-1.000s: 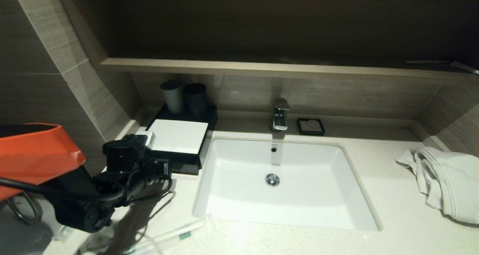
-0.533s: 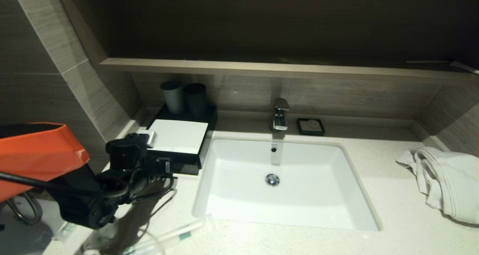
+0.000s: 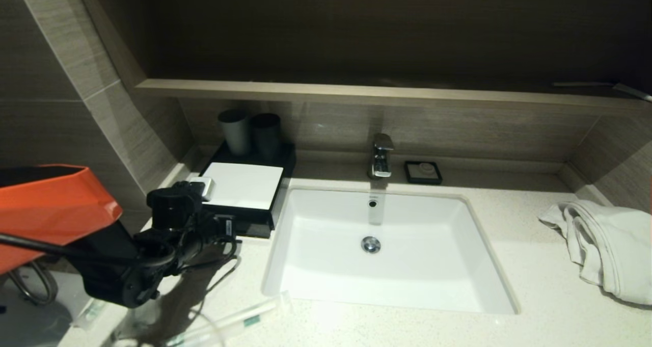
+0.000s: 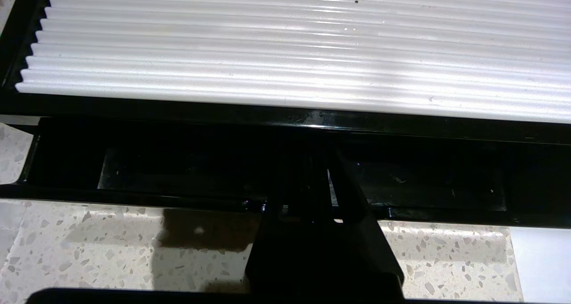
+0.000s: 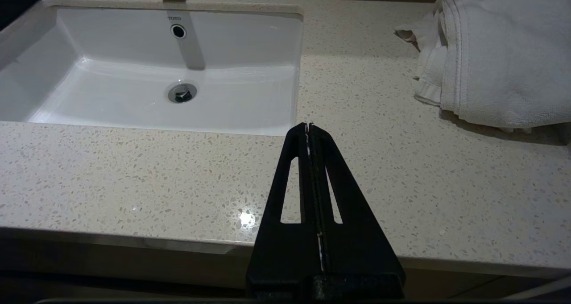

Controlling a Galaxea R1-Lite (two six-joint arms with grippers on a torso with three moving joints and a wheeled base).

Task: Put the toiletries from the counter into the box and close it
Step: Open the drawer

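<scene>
The left gripper (image 4: 328, 192) is right at the front of the box (image 3: 254, 219), which sits on the counter (image 3: 535, 286) to the left of the sink (image 3: 387, 250), up near the wall. In the left wrist view its fingers (image 4: 352, 214) are pressed together, tips poking into the dark slot of the drawer (image 4: 178, 170) at the middle of its front edge. The drawer looks pulled out a little, with the ribbed white top panel (image 4: 285, 45) just above it. Can't tell what, if anything, is inside; it's too dark in there.

The toiletries (image 3: 239, 321) are lying on the counter near its front edge, below the left arm and in front of the sink's left corner: slim clear sachets with white sticks and green marks.

The right gripper (image 5: 308, 127) is parked over the counter's front edge on the right of the sink, fingers squeezed shut on nothing. A white towel (image 3: 606, 245) is bunched at the far right, and two dark cups (image 3: 249, 130) stand behind the box.
</scene>
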